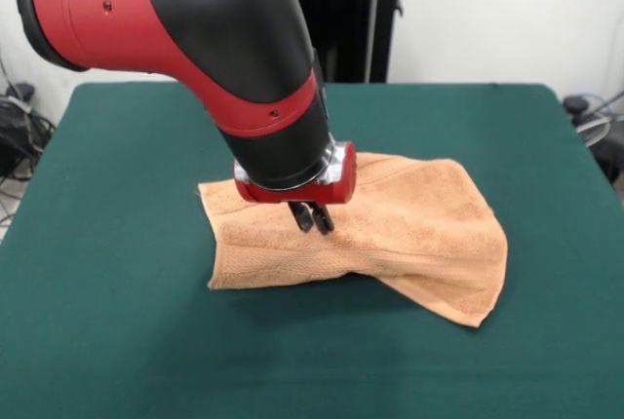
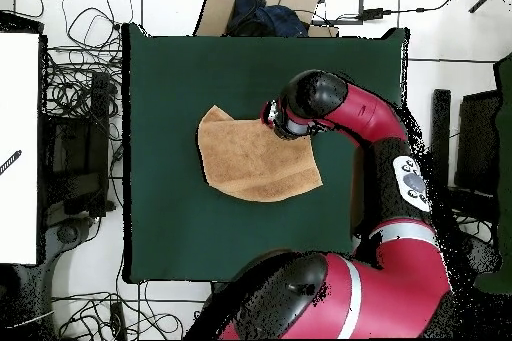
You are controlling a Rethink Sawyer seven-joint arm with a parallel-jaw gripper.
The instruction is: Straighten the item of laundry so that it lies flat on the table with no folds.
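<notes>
The peach-orange terry-cloth hand towel (image 1: 390, 234) is seen near the middle of the dark green felt-topped table (image 1: 117, 341), rumpled, its near right corner drooping into a fold, so flattening is judged unfinished. Above its left part the red and black arm's gripper (image 1: 312, 217) is held with fingertips close together; whether cloth is pinched cannot be told. Cables are glimpsed beyond the far edges.

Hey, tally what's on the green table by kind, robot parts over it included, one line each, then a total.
Peach-orange towel: 1, lying rumpled with a fold
Red and black robot arm: 1
Tool: 1, right at the towel's upper part
Total: 3
</notes>
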